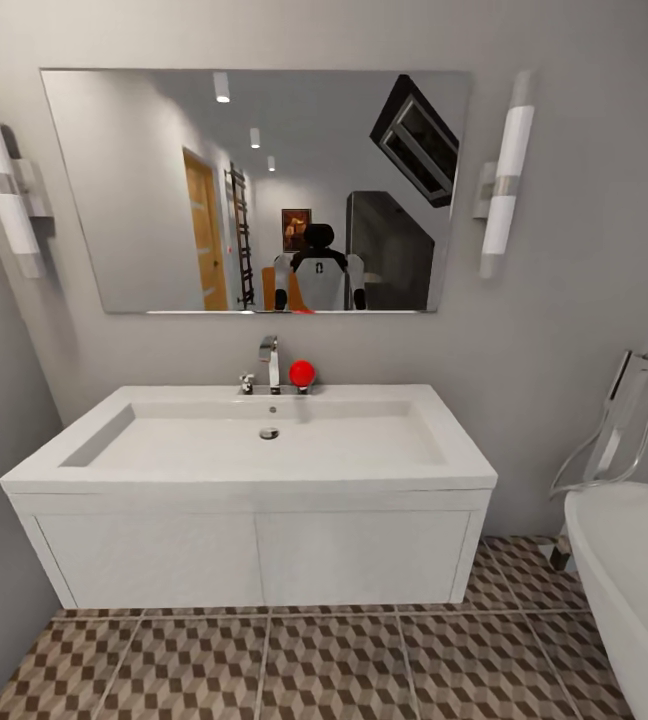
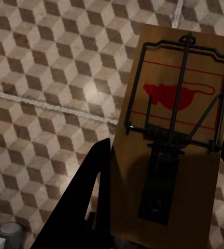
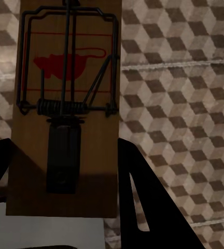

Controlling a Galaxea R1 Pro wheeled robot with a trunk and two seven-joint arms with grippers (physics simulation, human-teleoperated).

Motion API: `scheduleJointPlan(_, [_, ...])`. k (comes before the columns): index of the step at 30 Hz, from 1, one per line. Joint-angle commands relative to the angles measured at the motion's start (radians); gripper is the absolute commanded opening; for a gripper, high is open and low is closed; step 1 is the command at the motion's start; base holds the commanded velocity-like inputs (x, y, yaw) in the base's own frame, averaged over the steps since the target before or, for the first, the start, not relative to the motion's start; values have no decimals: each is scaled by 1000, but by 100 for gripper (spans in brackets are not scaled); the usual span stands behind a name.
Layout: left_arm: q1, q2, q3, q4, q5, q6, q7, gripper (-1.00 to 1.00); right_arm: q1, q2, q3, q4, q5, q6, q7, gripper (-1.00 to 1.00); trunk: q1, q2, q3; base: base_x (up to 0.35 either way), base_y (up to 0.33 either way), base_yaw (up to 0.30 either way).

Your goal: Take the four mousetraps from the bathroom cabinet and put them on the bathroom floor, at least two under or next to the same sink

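In front of the robot: the sink (image 1: 254, 440) on its white vanity (image 1: 254, 555), mirror (image 1: 254, 190) above, tub (image 1: 634, 570) at the right edge. Tiled floor (image 1: 314, 670) runs near the vanity base; no traps on it in the head view.

Each arm carries one trap. Left gripper (image 2: 158, 207) is clamped on the left trap (image 2: 177, 129), dark fingers (image 2: 86, 197) on both long edges. Right gripper (image 3: 60, 197) is clamped on the right trap (image 3: 65, 104) the same way. Both wrist cams look down at floor tiles past the boards, so both arms appear to hang low, traps held clear of the floor.

Risks, as I judge them:
- Releasing from this height: the trap may bounce or flip and slide away from the sink, so lower first.
- Placing too far out from the vanity: won't count as next to the sink.
- Edge grip on a thin board: it could pivot or slip if an arm swings fast.
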Motion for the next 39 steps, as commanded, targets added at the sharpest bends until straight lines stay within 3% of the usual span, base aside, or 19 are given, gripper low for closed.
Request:
scheduleJointPlan(1, [-1, 0, 3, 1, 0, -4, 4, -100, -1, 0, -7, 2, 1, 1, 0, -100, 0, -1, -1, 15, 0, 0])
scheduleJointPlan(13, [-1, -3, 3, 2, -1, -3, 4, -100, -1, -4, -8, 2, 1, -3, 3, -100, 0, -1, -1, 3, 0, 91])
scheduleJointPlan(39, [-1, -13, 3, 3, 2, 11, 11, -100, -1, -5, -6, 2, 4, -25, 0, -100, 0, -1, -1, 0, 0, 3])
